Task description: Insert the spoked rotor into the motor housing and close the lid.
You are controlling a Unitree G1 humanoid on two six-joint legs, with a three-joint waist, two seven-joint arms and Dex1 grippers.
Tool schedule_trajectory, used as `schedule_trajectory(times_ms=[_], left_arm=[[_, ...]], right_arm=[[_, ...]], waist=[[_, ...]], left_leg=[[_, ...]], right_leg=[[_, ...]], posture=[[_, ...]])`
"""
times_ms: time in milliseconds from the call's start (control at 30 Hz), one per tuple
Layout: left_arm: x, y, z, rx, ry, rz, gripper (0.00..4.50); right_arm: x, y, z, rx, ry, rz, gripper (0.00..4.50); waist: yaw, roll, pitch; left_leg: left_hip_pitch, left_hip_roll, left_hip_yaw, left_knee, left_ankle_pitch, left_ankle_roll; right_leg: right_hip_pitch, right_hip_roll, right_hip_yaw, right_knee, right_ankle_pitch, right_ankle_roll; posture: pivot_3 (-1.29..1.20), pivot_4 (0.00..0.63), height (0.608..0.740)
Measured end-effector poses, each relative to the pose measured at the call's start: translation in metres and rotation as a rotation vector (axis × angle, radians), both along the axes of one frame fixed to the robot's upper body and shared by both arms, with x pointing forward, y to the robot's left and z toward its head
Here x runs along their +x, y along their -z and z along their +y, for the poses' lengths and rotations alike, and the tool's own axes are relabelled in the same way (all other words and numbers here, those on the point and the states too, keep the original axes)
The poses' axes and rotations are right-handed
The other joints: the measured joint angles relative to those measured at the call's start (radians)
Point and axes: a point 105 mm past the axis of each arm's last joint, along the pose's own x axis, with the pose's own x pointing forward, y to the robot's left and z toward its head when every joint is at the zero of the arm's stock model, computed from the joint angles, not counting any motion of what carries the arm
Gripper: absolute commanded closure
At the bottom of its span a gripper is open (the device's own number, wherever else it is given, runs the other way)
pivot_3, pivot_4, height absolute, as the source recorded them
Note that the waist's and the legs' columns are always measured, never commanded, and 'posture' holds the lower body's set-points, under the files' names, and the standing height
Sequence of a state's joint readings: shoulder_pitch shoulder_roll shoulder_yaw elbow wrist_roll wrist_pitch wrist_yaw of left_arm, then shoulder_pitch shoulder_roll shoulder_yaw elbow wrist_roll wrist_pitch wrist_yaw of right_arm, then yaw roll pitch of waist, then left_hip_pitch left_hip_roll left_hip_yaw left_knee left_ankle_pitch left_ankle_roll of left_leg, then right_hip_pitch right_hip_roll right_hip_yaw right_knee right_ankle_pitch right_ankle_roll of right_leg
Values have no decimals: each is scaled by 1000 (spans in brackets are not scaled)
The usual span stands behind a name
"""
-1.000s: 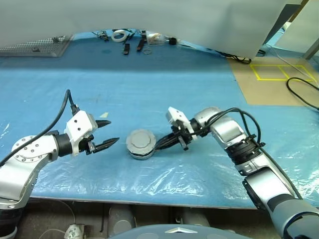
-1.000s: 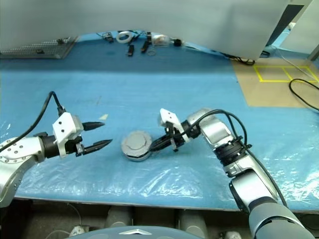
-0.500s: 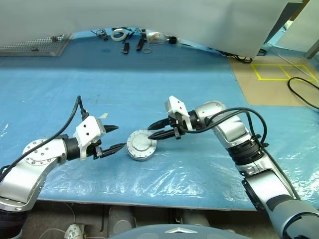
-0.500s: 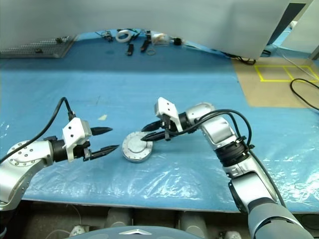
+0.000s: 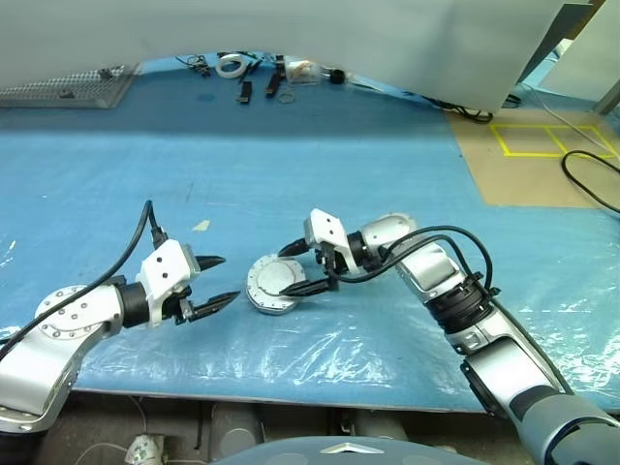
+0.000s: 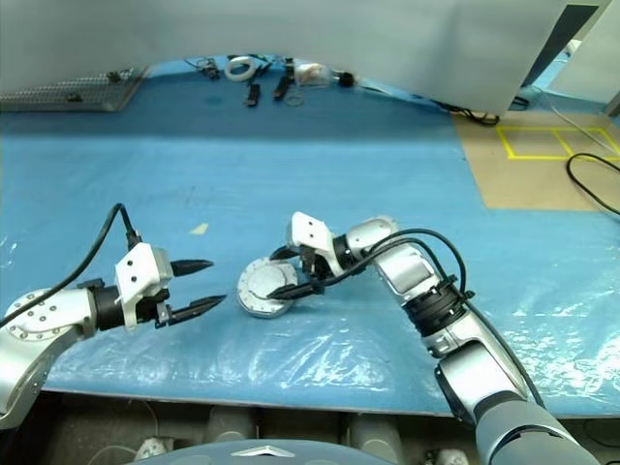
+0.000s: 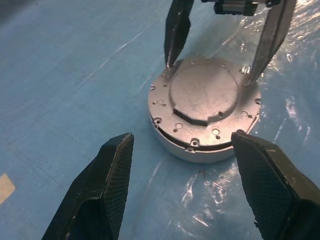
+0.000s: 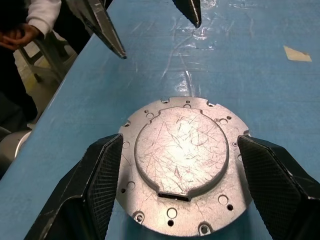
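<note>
Both pincers gape: right pincer straddles the lid mid-frame for seating; left pincer waits beside.

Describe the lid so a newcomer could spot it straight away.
On the blue table, look near the front edge, between the two grippers. The lid is the flat, scratched silver-grey disc capping a short round drum, straddled by the right gripper. The far-edge clutter is small and mostly dark.
</note>
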State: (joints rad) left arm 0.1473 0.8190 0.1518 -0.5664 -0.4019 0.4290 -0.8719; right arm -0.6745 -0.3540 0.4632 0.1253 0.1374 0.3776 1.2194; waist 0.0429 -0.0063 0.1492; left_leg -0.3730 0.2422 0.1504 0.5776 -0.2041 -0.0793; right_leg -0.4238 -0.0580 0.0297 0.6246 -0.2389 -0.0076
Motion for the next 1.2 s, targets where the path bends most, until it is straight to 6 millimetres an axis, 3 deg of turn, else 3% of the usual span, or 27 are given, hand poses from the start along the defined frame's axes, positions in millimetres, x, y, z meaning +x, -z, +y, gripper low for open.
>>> schedule_trajectory(times_ms=[300,467,600,633,1200], left_arm=[[-4,5,7,40,-6,-27,1213],[-1,2,7,38,-14,-46,1213],[3,-3,6,29,-14,-67,1213],[3,-3,6,29,-15,-66,1213],[8,-4,8,15,-35,-69,1213]], right_arm=[[-4,8,13,16,-18,-14,629],[1,16,9,-7,4,-25,629],[3,18,9,-4,2,-39,1516],[3,18,9,-1,1,-40,1543],[1,18,15,1,3,-39,1543]], waist=[[0,0,0],[0,0,0],[0,0,0],[0,0,0],[-3,0,0]], left_leg=[[1,0,0,0,0,0],[1,0,0,0,0,0],[3,0,0,0,0,0],[3,0,0,0,0,0],[5,0,0,0,0,0]], right_leg=[[1,0,0,0,0,0],[1,0,0,0,0,0],[3,0,0,0,0,0],[3,0,0,0,0,0],[3,0,1,1,0,0]], posture=[[0,150,740],[0,150,740],[0,150,740],[0,150,740],[0,150,740]])
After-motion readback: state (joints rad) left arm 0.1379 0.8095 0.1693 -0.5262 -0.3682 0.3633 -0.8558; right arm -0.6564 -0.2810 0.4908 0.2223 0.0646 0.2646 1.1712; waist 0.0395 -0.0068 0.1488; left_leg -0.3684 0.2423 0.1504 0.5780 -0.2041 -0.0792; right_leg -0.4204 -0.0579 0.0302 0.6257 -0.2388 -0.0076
